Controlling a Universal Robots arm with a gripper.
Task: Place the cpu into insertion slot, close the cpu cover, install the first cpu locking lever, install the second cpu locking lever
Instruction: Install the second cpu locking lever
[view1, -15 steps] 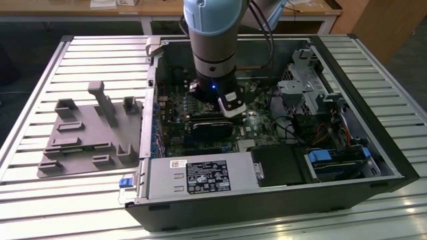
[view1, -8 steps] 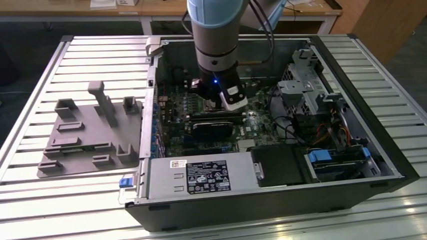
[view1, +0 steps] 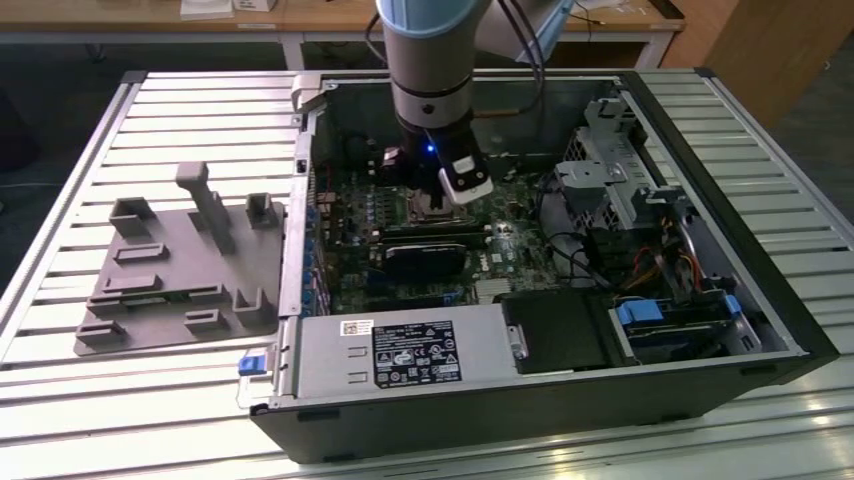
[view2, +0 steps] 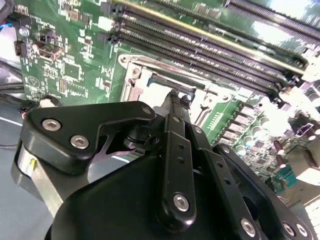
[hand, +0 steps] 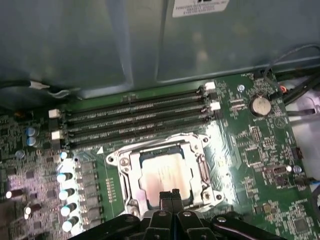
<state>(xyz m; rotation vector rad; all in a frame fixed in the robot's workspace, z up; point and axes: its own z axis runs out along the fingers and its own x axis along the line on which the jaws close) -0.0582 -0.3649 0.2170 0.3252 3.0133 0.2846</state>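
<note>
**Cpu seated, cover down**

We see the cpu (hand: 166, 175) in the insertion slot (hand: 200, 150), centre-bottom of the first wrist view, w/ the cpu cover (hand: 125, 172) over it. Gripper (hand: 170, 196) fingers pinched together, holding nothing. Risk, we judge: tips slipping sideways could scrape the board.

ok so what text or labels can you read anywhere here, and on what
No text here reads clearly.
Large label on the power supply: print too small.
Small sticker above it in the exterior view: too small.
White label on the case wall: blurred.
Green circuit board markings: too small.
</note>
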